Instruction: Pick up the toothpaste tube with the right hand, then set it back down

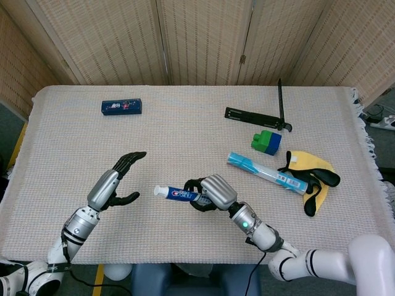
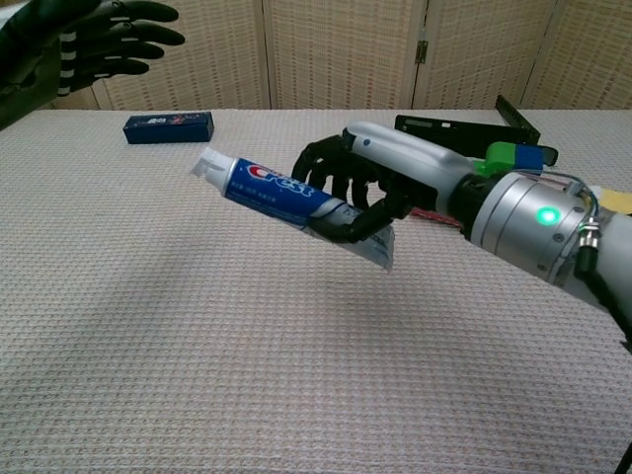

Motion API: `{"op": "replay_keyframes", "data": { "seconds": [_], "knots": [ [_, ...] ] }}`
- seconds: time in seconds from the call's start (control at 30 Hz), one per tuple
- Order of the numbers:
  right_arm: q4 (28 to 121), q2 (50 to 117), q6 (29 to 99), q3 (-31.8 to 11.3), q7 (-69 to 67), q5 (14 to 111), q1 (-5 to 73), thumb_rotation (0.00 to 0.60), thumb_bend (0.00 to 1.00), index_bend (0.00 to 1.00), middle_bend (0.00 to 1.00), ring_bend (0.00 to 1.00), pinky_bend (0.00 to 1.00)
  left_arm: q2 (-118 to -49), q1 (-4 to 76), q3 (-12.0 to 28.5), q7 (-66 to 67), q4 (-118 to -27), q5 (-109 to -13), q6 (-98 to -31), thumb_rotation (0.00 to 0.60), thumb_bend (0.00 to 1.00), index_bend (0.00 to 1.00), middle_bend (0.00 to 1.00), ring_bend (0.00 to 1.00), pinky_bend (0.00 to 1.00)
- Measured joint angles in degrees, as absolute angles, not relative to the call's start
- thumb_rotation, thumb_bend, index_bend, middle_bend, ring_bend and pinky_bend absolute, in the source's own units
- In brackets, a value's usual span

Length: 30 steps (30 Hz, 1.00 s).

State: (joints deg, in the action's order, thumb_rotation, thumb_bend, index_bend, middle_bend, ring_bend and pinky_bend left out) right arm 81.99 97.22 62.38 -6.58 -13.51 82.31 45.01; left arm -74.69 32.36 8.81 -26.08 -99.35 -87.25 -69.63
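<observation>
From the head view, the right hand [image 1: 213, 192] grips the toothpaste tube [image 1: 179, 193] by its crimped end, fingers wrapped around it, the capped end pointing toward the robot's left. It sits over the near middle of the desk [image 1: 74, 129], with open cloth ahead of it. The left hand [image 1: 114, 185] hangs to the left of the tube, fingers spread wide and holding nothing, a clear gap between it and the cap. A dark blue box [image 1: 121, 106] lies far back on the left. On the right, well apart from the tube, lie a long blue-and-white packet [image 1: 266, 172], a green and blue block [image 1: 266, 141], a black stand [image 1: 262, 113] and a yellow cloth with black straps [image 1: 311, 176] near the fringed right edge.

From the chest view, the toothpaste tube [image 2: 276, 193] is plainly off the desk [image 2: 197, 375], tilted with its cap [image 2: 202, 165] higher than the crimped end, held by the right hand [image 2: 380, 188]. The left hand [image 2: 84, 44] shows at the top left corner, raised, fingers [image 2: 143, 35] stretched apart. A broad stretch of cloth lies bare beneath and in front of the tube. The dark blue box [image 2: 168, 126] sits near the far edge.
</observation>
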Motion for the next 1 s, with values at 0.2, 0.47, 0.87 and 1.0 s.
{"op": "replay_keyframes", "data": {
  "seconds": [0.2, 0.47, 0.87, 1.0],
  "knots": [
    [82.3, 101.7, 62.3, -8.1, -17.4, 81.1, 44.4, 0.6, 0.61, 0.82, 0.68, 0.76, 0.63, -77.8, 32.5, 9.2, -22.9, -98.4, -87.9, -71.4, 0.084, 0.18, 0.08, 0.1, 0.06, 0.0],
    [82.8, 104.2, 60.9, -9.7, -18.5, 80.6, 44.6, 0.6, 0.61, 0.82, 0.68, 0.75, 0.63, -81.9, 33.0, 9.2, -19.5, -96.6, -89.3, -73.0, 0.081, 0.18, 0.08, 0.1, 0.04, 0.0],
    [84.0, 105.2, 60.0, -11.1, -20.2, 80.3, 44.5, 0.6, 0.61, 0.82, 0.69, 0.75, 0.63, -87.0, 34.2, 9.7, -17.3, -93.9, -88.8, -73.2, 0.083, 0.18, 0.08, 0.1, 0.04, 0.0],
    [83.6, 106.2, 60.3, -11.4, -20.9, 80.6, 44.4, 0.6, 0.61, 0.83, 0.69, 0.76, 0.63, -88.4, 34.6, 10.0, -17.8, -93.7, -88.0, -72.9, 0.085, 0.18, 0.07, 0.1, 0.02, 0.0]
  ]
}}
